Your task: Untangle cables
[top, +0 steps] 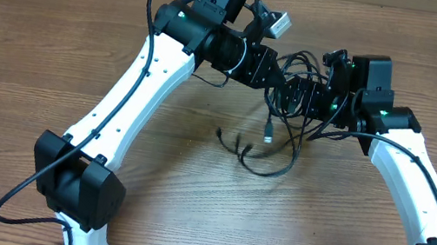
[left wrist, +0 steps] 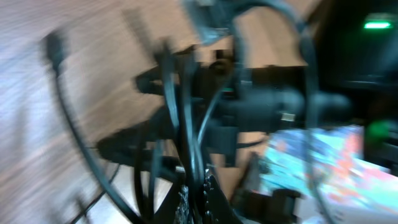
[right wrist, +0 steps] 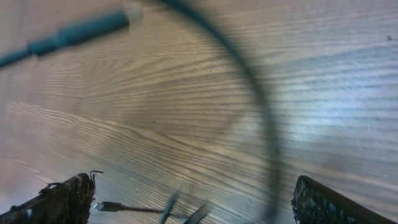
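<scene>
"Two robot arms meet at the far middle of a wooden counter. Where are the cables?"

"The thin black cables bunch between the two hands, partly lifted. A loop and several plug ends trail onto the counter just below."

"What are the hands doing?"

"The left hand is clenched, seemingly on a few strands that run down into its fingers, though that wrist view is badly smeared. The right hand stands wide open and grips nothing. One blurred cord crosses in front of it, above bare wood."

"How should this step go?"

"I judge it best to hold firm with the left and close the right on one single strand beside the knot. Then draw apart slowly, so no loop tightens."

"What is unclear?"

"From above, the wrists hide the knot. Which cord crosses which cannot be told."
</scene>
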Controlling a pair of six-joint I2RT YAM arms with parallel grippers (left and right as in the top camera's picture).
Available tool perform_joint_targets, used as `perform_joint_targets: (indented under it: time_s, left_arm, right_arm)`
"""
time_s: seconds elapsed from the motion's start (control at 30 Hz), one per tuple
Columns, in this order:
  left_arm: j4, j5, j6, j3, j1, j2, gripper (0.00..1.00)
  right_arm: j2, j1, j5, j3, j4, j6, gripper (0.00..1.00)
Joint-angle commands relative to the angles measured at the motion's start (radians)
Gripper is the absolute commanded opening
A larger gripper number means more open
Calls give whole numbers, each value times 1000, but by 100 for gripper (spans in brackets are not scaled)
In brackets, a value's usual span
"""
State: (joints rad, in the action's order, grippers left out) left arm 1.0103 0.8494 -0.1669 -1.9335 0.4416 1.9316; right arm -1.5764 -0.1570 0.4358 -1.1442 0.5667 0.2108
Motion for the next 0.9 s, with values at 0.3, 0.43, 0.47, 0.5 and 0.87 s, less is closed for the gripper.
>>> perform_joint_targets:
  time_s: [0.3,0.43,0.47,0.5,0.87]
  left_arm:
    - [-6,544,-13,-20,-198,-23,4]
    - [-5,593,-13,-20,-253,-23,4]
    - [-5,593,-13,-20,-263,-23,4]
    - [-5,592,-13,-20,-274,-23,4]
    - [5,514,18,-20,-314,-23,4]
  right_arm:
    - [-2,1,-106,-2,30,1,99]
    - [-2,1,-106,-2,30,0,99]
    - [-2,1,-106,-2,31,-2,99]
    - [-2,1,-107,-2,31,-2,99]
    - [-2,1,-106,-2,31,-2,99]
